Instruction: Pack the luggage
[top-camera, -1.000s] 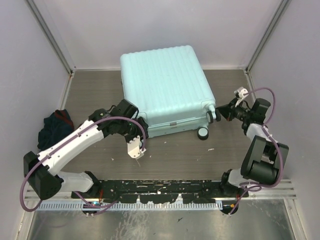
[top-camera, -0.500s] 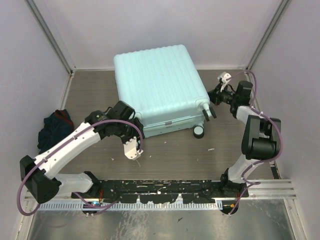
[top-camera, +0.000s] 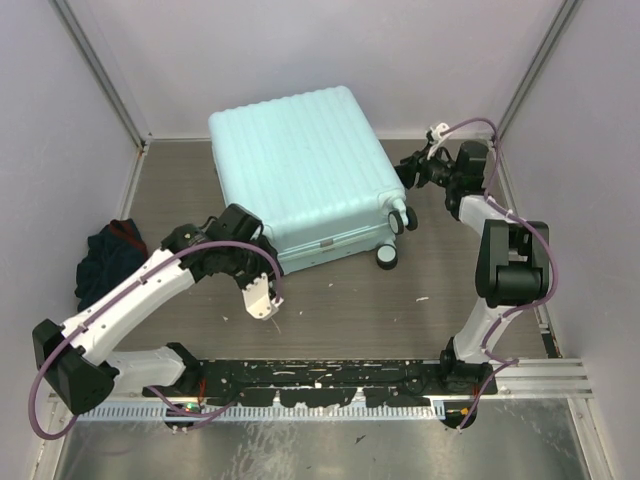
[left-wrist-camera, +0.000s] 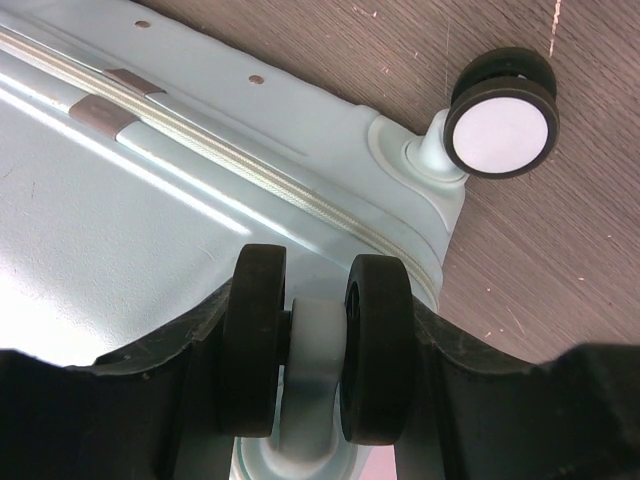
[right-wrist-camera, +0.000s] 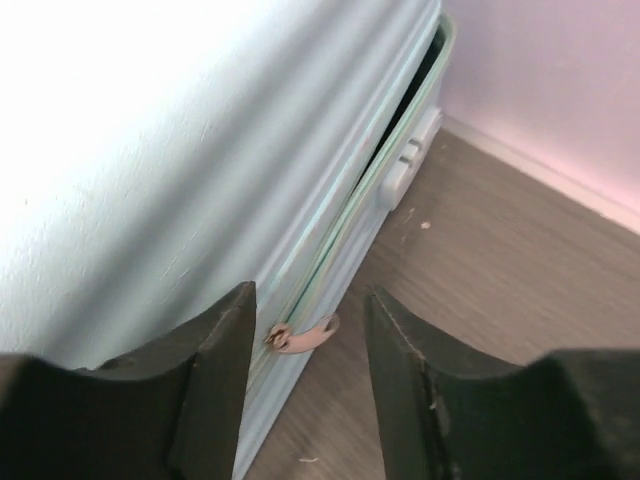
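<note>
**Mint suitcase shifting far left as the right end effector opens**

The luggage (top-camera: 290, 160) is lying flat on the counter (top-camera: 330, 300), ribbed shell up. It is sitting farther toward the far left than a second ago and is turned slightly. The right arm is reaching deeper into the far right corner than before. Its jaws, closed a second ago, are now standing apart.

The left end effector (left-wrist-camera: 322, 315) is clamping a caster wheel (left-wrist-camera: 378, 350) at the case's near left corner, one finger pressing each side. The right end effector (right-wrist-camera: 308, 305) is open beside the case's right edge, and a zip pull (right-wrist-camera: 310, 333) is hanging between its fingers, not pinched.

Counting across, one dark cloth bundle (top-camera: 108, 255) is lying at the left edge. One suitcase is resting in the middle, and two more black wheels (top-camera: 386, 257) are showing at its near right corner.
</note>
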